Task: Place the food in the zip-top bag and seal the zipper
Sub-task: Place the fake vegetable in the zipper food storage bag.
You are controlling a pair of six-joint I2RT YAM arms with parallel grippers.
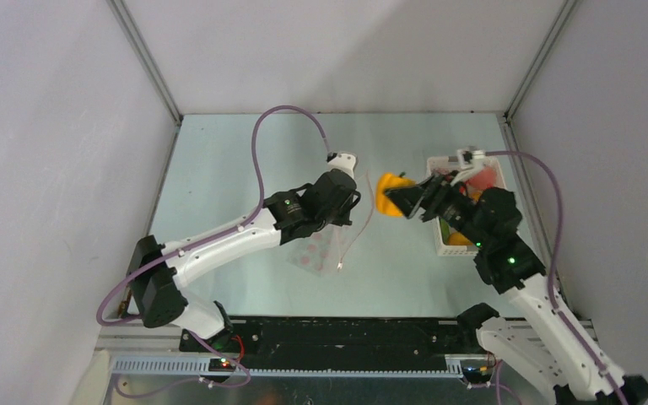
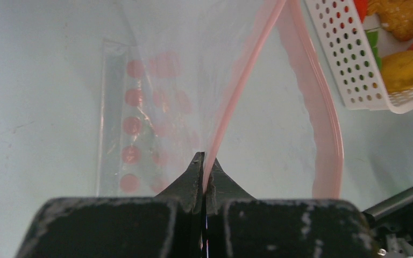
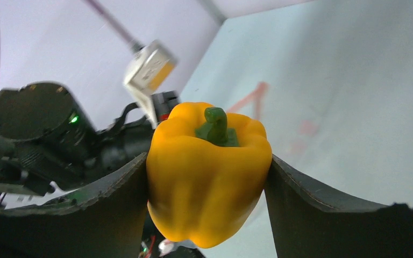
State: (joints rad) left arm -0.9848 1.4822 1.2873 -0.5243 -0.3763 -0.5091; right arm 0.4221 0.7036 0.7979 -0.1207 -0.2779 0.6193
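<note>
My left gripper point(image 2: 205, 161) is shut on one lip of the pink zipper point(image 2: 231, 102) of the clear zip-top bag point(image 2: 156, 107) and holds it up, so the mouth gapes; the other lip point(image 2: 328, 134) curves away to the right. In the top view the left gripper point(image 1: 353, 205) holds the bag point(image 1: 325, 245) at mid-table. My right gripper point(image 3: 209, 177) is shut on a yellow toy bell pepper point(image 3: 207, 177) with a green stem. In the top view the pepper point(image 1: 391, 194) hangs above the table just right of the bag's mouth, held by the right gripper point(image 1: 405, 199).
A white slotted basket point(image 1: 454, 245) stands at the right behind the right arm, with more toy food in it, also seen in the left wrist view point(image 2: 355, 64): a yellow piece point(image 2: 406, 67), an orange-brown piece point(image 2: 403, 16). Grey walls enclose the table.
</note>
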